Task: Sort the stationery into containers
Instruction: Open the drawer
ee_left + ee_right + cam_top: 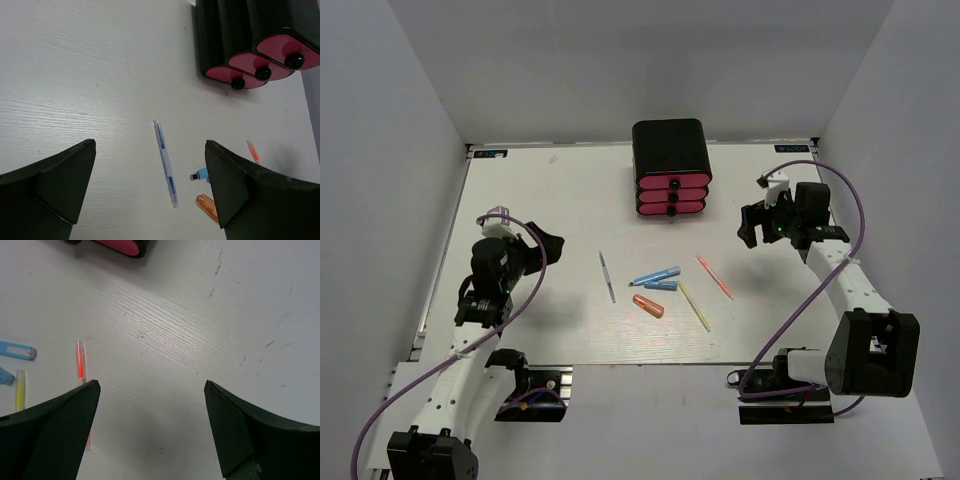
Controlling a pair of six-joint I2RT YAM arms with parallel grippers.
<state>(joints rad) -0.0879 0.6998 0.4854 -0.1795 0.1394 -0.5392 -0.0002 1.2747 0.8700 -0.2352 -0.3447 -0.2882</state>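
Note:
The stationery lies loose mid-table: a thin grey-blue pen (607,276), a blue marker (657,274), a short blue piece (661,285), an orange capsule (648,306), a yellow stick (694,306) and a red-pink stick (714,277). The containers are three pink drawers (672,195) with black knobs, all pushed in, in a black cabinet (670,150) at the back. My left gripper (546,244) hovers open left of the pen (165,162), holding nothing. To the right of the drawers my right gripper (750,226) is open over bare table, the red-pink stick (80,362) to its left.
The white tabletop (560,200) is boxed in by grey walls on the left, back and right. Purple cables loop from both arms near the front edge. The cabinet's drawer fronts (257,72) face the arms.

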